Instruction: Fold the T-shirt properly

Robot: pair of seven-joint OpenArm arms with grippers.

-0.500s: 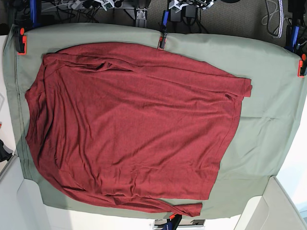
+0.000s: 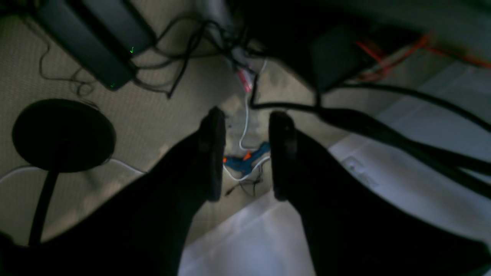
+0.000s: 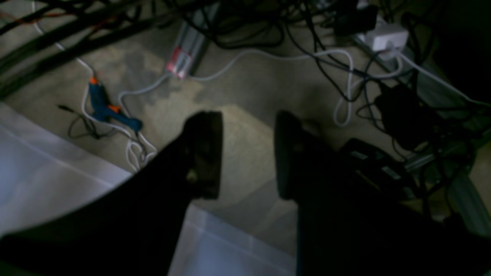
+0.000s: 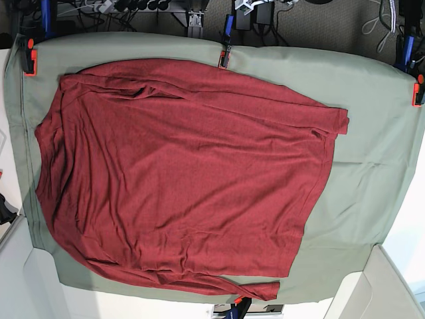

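Comparing with the base view half a second back: nothing on the surface has shifted. T-shirt lies spread flat on the green cloth, same outline, same wrinkles, sleeves along the top and bottom edges, cuffs toward the right side of that view. No fold made yet, so the task is at its start as I judge it.

My arms aren't in the base view at all. Both wrist cameras look down past the surface edge at the floor: cables, a blue glue gun.

Left hand: released, fingers apart, nothing between them. Right hand: same, released and empty.

Only change is a slight shift in the clutter at the top edge. Next, probably: bring both hands over to a sleeve or hem.
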